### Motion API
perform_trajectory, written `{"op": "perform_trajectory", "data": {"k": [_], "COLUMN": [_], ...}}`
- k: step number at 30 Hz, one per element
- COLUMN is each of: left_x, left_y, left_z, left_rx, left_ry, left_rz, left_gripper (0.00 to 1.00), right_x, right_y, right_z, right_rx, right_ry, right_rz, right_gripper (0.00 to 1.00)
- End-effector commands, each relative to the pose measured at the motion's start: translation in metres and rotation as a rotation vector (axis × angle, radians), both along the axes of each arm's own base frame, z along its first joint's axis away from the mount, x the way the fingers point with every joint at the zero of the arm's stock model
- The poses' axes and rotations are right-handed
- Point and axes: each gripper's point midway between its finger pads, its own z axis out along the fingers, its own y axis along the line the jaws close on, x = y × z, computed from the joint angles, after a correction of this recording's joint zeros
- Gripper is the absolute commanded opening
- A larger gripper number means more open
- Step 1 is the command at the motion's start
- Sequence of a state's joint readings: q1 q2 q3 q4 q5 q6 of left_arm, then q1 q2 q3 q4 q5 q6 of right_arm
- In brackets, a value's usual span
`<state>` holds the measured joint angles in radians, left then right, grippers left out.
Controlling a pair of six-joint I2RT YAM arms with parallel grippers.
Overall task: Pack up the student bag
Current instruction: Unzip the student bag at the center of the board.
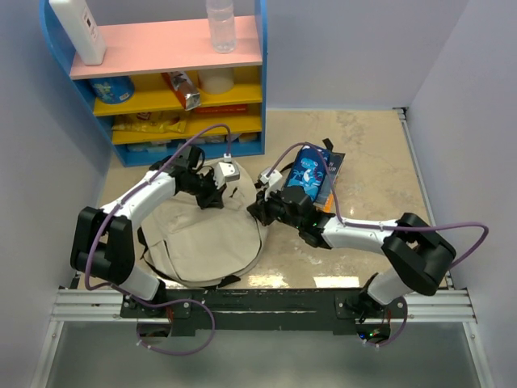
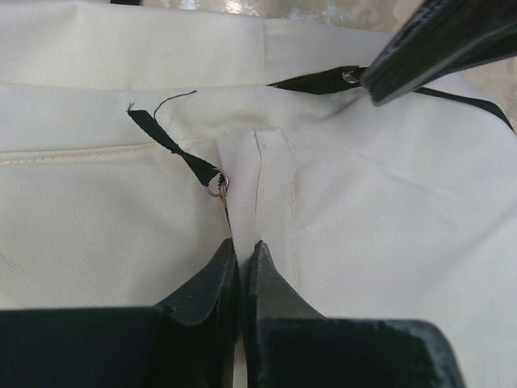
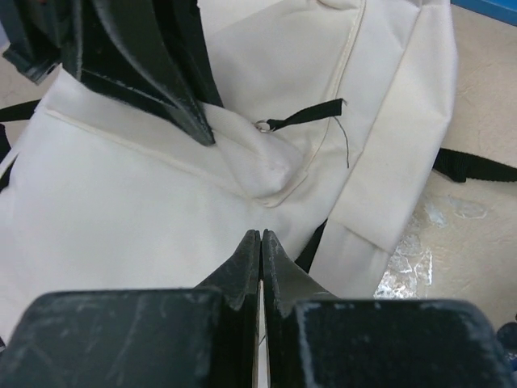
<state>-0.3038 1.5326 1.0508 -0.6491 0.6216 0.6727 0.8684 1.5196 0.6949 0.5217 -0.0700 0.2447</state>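
The student bag (image 1: 202,234) is a beige canvas backpack lying flat on the table, left of centre. My left gripper (image 1: 216,194) is over its upper middle part, shut on a raised fold of the bag's fabric (image 2: 271,174), beside a black zipper pull with a metal ring (image 2: 215,186). My right gripper (image 1: 257,208) is at the bag's right edge, its jaws shut, tips just over the fabric (image 3: 121,202); no fabric shows between them. The left gripper's fingers (image 3: 137,56) show in the right wrist view. A blue book (image 1: 311,174) lies behind the right arm.
A blue shelf unit (image 1: 161,81) with pink and yellow boards stands at the back left, holding snacks, a clear bottle (image 1: 220,24) and a white bottle (image 1: 78,28). Black bag straps (image 3: 477,166) trail onto the beige table. Walls close in left and right.
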Motion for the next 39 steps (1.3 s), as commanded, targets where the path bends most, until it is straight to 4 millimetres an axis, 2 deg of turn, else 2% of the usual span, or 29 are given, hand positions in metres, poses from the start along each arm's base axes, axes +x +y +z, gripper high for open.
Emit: {"op": "perform_trajectory", "data": {"k": [1, 6, 7, 10, 13, 18, 24, 28, 31, 39], "left_x": [0.027, 0.057, 0.071, 0.096, 0.109, 0.118, 0.129, 0.137, 0.141, 0.145], "left_y": [-0.007, -0.014, -0.013, -0.011, -0.013, -0.014, -0.010, -0.012, -0.015, -0.019], "left_z": [0.009, 0.016, 0.022, 0.027, 0.026, 0.029, 0.040, 0.046, 0.043, 0.039], "left_rx": [-0.040, -0.069, -0.069, -0.070, -0.084, -0.091, -0.110, -0.129, -0.136, -0.129], "left_ry": [-0.062, -0.069, -0.104, -0.130, -0.117, -0.117, -0.158, -0.178, -0.167, -0.198], "left_rz": [0.082, 0.197, 0.234, 0.334, 0.387, 0.425, 0.498, 0.526, 0.538, 0.618], "left_gripper": [0.00, 0.00, 0.00, 0.00, 0.00, 0.00, 0.00, 0.00, 0.00, 0.00], "right_x": [-0.006, -0.011, -0.013, -0.017, -0.022, -0.034, -0.056, -0.084, -0.101, -0.134], "right_y": [-0.008, -0.022, -0.026, -0.036, -0.045, -0.054, -0.050, -0.040, -0.034, -0.018], "right_z": [0.006, 0.004, 0.001, 0.002, 0.002, -0.007, -0.016, -0.008, 0.004, 0.031], "right_rx": [0.027, 0.027, 0.021, 0.009, -0.003, -0.017, -0.023, -0.007, 0.024, 0.057], "right_ry": [0.002, 0.020, 0.027, 0.036, 0.044, 0.079, 0.117, 0.123, 0.128, 0.133], "right_rz": [-0.012, -0.052, -0.062, -0.095, -0.114, -0.136, -0.124, -0.094, -0.079, -0.020], "right_gripper": [0.00, 0.00, 0.00, 0.00, 0.00, 0.00, 0.00, 0.00, 0.00, 0.00]}}
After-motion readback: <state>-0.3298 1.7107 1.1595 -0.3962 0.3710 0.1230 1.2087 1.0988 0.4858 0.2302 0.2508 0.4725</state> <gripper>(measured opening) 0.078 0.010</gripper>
